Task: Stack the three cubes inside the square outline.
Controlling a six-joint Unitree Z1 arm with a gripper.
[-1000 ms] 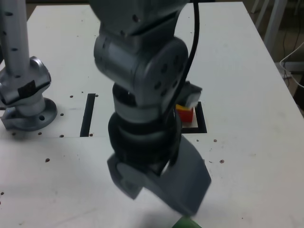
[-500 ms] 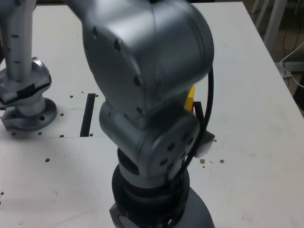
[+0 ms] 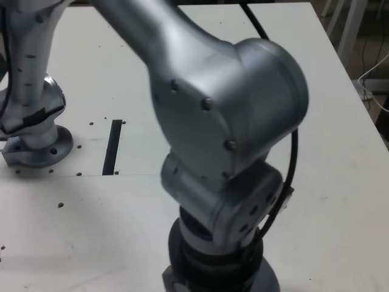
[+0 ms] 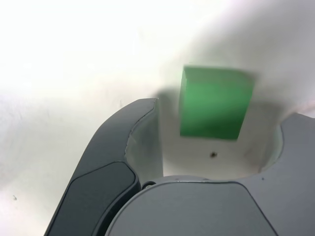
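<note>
hand (image 4: 216, 142) astride green cube (image 4: 215, 102) — arm (image 3: 225, 121) blocking table (image 3: 340, 91)

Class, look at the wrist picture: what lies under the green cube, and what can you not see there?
The green cube rests on the white table, between the open gripper jaws. Its shadow and a small dark hole show beside it. The surface directly beneath is covered.
</note>
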